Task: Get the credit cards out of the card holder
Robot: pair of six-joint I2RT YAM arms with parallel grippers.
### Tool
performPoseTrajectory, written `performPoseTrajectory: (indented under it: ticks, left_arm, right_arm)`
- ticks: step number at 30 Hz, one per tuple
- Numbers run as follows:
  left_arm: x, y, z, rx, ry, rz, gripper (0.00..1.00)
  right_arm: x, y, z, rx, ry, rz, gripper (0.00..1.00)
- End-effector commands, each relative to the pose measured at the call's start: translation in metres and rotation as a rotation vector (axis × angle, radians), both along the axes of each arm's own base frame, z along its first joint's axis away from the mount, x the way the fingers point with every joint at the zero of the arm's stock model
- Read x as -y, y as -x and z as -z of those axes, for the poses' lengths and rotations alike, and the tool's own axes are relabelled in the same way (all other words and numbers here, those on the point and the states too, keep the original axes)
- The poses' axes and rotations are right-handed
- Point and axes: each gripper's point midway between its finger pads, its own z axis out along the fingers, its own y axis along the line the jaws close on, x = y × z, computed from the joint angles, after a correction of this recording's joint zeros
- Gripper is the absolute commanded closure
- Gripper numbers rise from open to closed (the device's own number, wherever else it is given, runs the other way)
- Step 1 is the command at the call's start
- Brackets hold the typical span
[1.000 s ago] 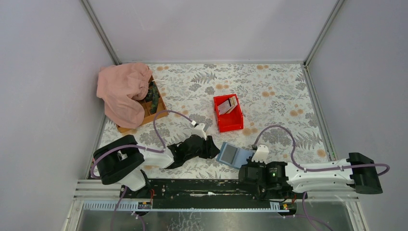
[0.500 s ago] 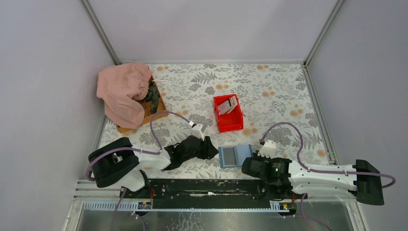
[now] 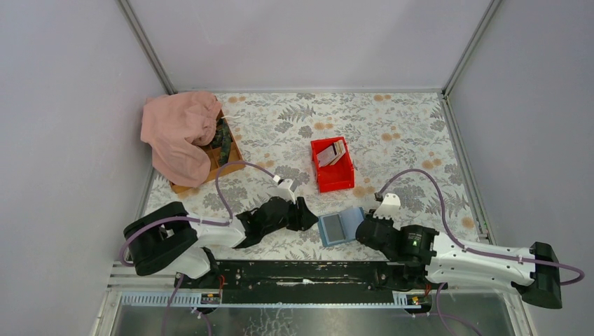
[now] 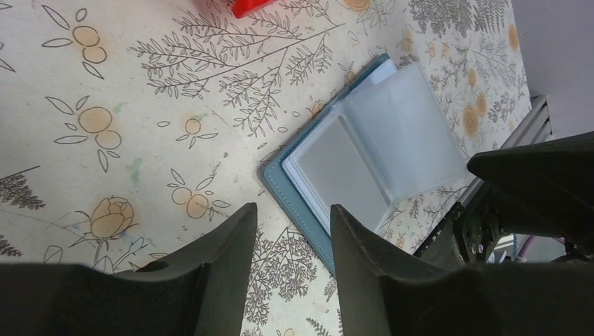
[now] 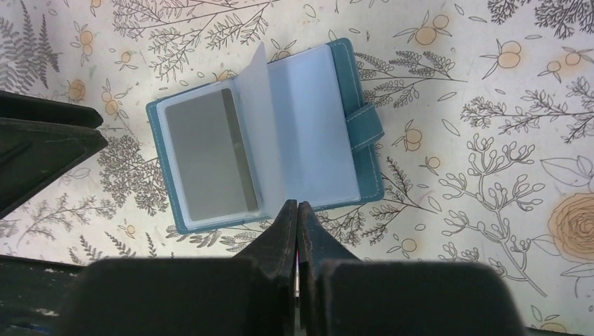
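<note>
Swung inward, closed right gripper [image 5: 297,210] meets the open card holder [image 5: 312,133]; half-open, empty left gripper [image 4: 293,213] looks due to extract the grey credit card [image 5: 206,157].

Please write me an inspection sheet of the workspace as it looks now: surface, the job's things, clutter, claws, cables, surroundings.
Surface: floral tablecloth, flat.
Job's things: card holder lies open near the front edge with a grey card in one sleeve. Other cards lie in the red bin.
Clutter: pink cloth is draped over a wooden box at the far left.
Claws: left claw is open, empty and beside the holder. Right claw is shut at the holder's edge. Whether it pinches a sleeve cannot be told.
Cables: purple cables loop above both arms, off the holder.
Surroundings: plain grey walls.
</note>
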Motion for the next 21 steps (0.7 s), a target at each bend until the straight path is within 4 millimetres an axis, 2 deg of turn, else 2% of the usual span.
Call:
performPoseTrajectory:
  ticks: [1,8,13,16,21]
  left_arm:
    - [0.007,0.001,-0.011,0.019,0.077,0.022,0.50]
    - [0.010,0.004,-0.010,0.007,0.096,0.035,0.50]
    - [0.010,0.005,-0.016,0.015,0.106,0.039,0.50]
    - [0.009,0.005,-0.019,0.023,0.109,0.042,0.50]
    - [0.005,0.006,-0.021,0.030,0.108,0.036,0.50]
  right_arm:
    - [-0.004,-0.014,-0.016,0.082,0.030,-0.024,1.00]
    - [0.018,-0.027,-0.011,0.033,0.098,0.074,1.00]
    - [0.030,-0.032,0.012,-0.070,0.137,0.147,0.99]
    - [0.032,-0.033,0.028,-0.121,0.192,0.161,1.00]
    - [0.021,-0.027,0.049,-0.181,0.167,0.131,1.00]
